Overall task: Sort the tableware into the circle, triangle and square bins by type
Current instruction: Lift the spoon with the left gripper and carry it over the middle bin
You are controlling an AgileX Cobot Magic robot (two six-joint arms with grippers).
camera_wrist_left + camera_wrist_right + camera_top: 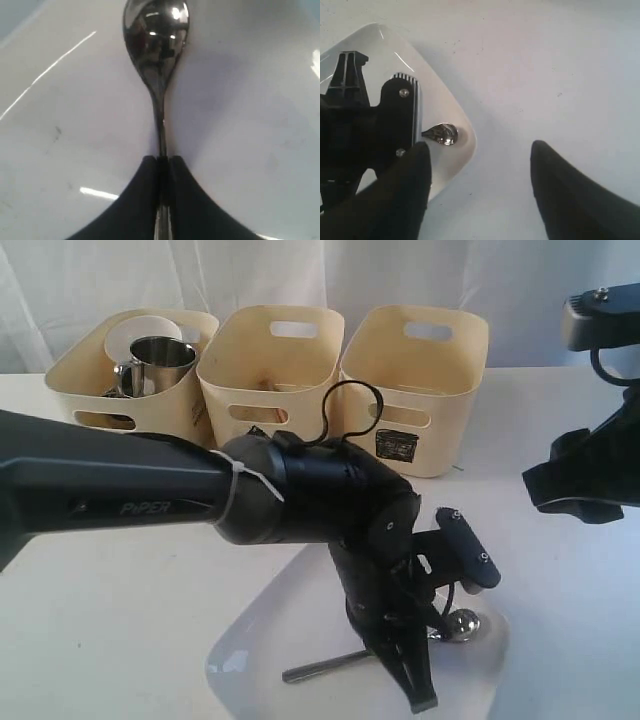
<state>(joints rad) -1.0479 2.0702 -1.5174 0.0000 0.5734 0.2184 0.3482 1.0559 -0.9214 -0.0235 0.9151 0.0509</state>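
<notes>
cream bins sat behind w/ steel mug in one. left gripper pinched spoon handle on white plate; right gripper spread wide over table.

spoon on white plate, right gripper spread above table

Bright, soft, even light washes out the white table. Ahead of the black fingers of the left gripper, the shiny steel spoon carries small hard highlights. Beside it, a faint grey shadow and thin glare streaks cross the glossy white plate. The dark fingers of the right gripper loom soft and out of focus.
</notes>
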